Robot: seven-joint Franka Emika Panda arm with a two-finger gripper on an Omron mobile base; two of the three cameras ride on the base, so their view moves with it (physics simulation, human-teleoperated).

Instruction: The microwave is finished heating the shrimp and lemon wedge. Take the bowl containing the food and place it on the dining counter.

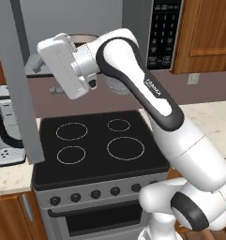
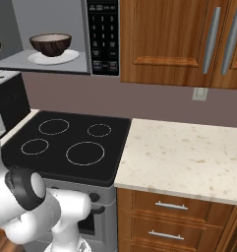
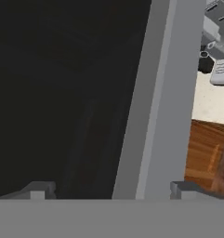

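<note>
The microwave [image 2: 56, 19] stands open above the stove, its black keypad strip [image 2: 103, 37] to the right of the cavity. Inside, the dark-brown bowl [image 2: 50, 45] rests on the white turntable plate [image 2: 53, 59]; its rim [image 1: 81, 36] peeks out behind my white hand [image 1: 63, 65]. The shrimp and lemon wedge are hidden below the bowl's rim. The door [image 1: 20, 93] is swung out to the left. My gripper [image 3: 111, 190] is open, nothing between its fingertips [image 3: 39, 190], and faces the door's dark glass and grey edge [image 3: 164, 102]. The dining counter is out of view.
A black stovetop [image 1: 95, 140] with oven knobs lies below the arm. A speckled beige counter [image 2: 189, 157] over wooden drawers flanks it on the right, with wooden wall cabinets [image 2: 179, 39] above. A grey appliance [image 1: 4, 136] stands on the left counter behind the door.
</note>
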